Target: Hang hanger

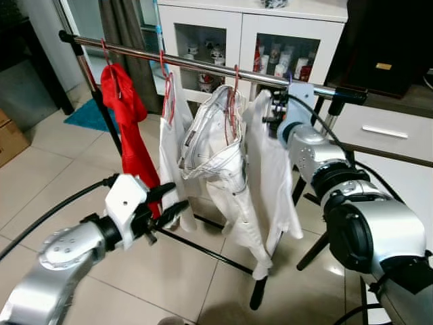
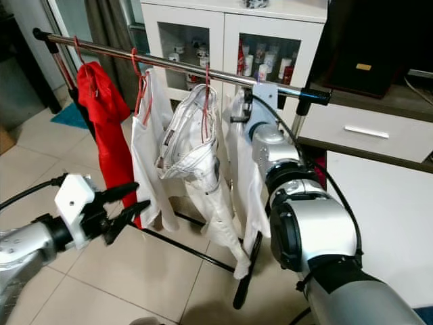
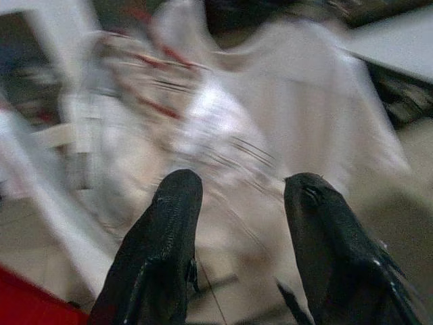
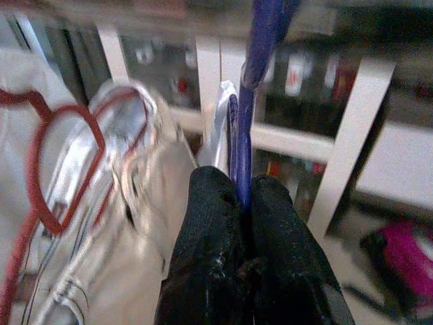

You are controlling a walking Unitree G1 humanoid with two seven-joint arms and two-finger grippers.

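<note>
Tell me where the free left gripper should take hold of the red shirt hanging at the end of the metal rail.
Best guess: grip the red shirt at its lower hanging fold, coming in from the front. That part hangs loose and faces the open left gripper, which is level with it. The right gripper is shut on the blue plastic hanger at the rail.

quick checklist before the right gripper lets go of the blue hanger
1. Right gripper shut on the blue hanger: ok.
2. Hook of the blue hanger over the rail: cannot tell, the wrist hides it.
3. White shirt on that hanger hanging free of the floor: ok.
4. Room on the rail beside the red hangers: ok.
5. Left gripper open, holding nothing, low in front of the clothes: ok.
</note>
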